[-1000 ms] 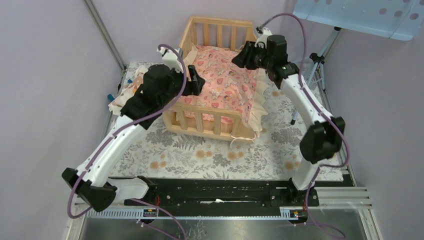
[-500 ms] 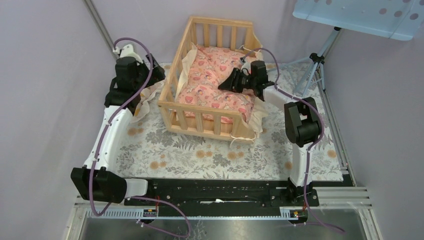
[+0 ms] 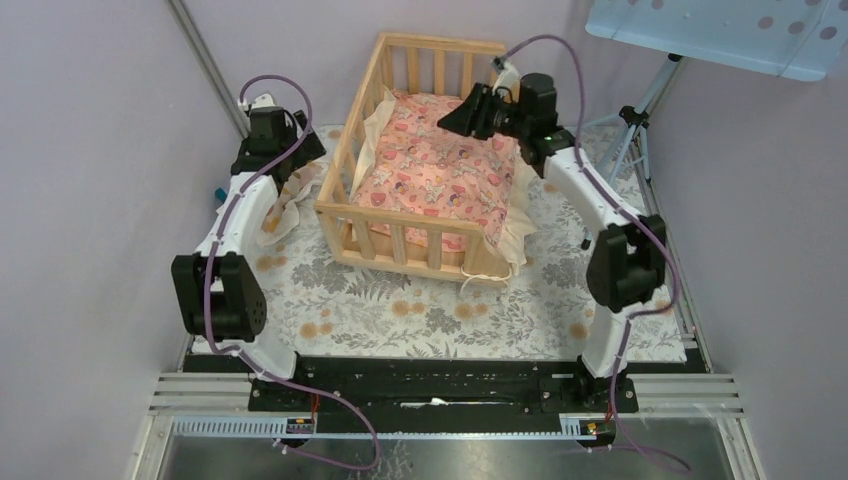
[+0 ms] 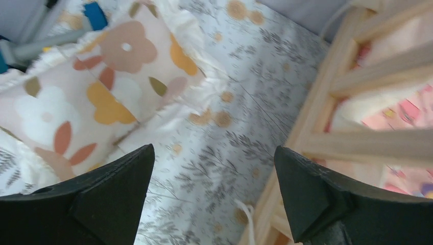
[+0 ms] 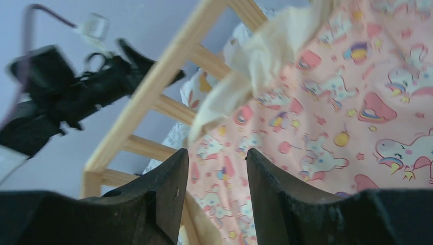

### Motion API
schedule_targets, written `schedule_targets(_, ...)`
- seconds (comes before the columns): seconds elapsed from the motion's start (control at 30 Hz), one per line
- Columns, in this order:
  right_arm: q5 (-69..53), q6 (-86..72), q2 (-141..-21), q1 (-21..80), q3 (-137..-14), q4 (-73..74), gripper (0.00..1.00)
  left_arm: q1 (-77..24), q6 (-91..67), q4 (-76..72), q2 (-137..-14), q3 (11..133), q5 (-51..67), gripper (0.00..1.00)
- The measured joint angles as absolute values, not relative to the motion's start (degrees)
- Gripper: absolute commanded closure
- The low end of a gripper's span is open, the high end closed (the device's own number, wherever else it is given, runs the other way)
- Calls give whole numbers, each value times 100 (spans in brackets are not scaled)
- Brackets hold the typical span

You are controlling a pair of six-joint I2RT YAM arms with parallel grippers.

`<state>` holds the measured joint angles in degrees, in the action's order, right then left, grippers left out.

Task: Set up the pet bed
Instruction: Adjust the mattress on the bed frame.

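Pet bed [image 3: 410, 245] is seated mid-table, cushion [image 3: 440, 170] inside. Right gripper [image 5: 217, 153] — slightly parted, empty — has been shifted from cushion middle to its far end. Left gripper [image 4: 214, 153] is held spread wide over the pillow [image 4: 76, 97] at left.

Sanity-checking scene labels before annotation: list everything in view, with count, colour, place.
pet bed: 1, light wood, back centre of the table
cushion: 1, pink patterned with a cream ruffle, inside the pet bed
pillow: 1, cream with orange leaf prints, on the cloth left of the pet bed
table cloth: 1, pale with grey and orange floral print, under the pet bed
tripod: 1, grey, beyond the table's right edge
panel: 1, light blue with dots, top right
base rail: 1, black, near edge
left gripper: 1, black, open, empty, between pillow and pet bed
right gripper: 1, black, open, over the cushion
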<state>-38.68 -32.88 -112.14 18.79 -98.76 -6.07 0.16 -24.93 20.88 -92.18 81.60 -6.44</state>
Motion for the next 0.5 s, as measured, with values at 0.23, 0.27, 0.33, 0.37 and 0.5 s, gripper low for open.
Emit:
schedule_targets(0.23, -3686, -3105, -9476, 1881, -9247, -633, 42, 329, -2222, 2029, -9942, 8637, -1411, 1)
schedule_targets(0.27, -3664, -3065, -9238, 1883, -9041, -646, 41, 395, -2161, 1999, -10095, 8713, -1483, 1)
schedule_targets(0.33, -3634, -3000, -8882, 1885, -8680, -604, 41, 515, -2064, 1959, -10398, 8838, -1546, 1)
schedule_targets(0.37, -3603, -2963, -8742, 1887, -8495, -580, 40, 582, -2023, 1951, -10565, 8890, -1553, 1)
schedule_targets(0.5, -3538, -2821, -8458, 1885, -7889, -320, 40, 816, -1876, 2036, -11268, 9201, -1575, 1)
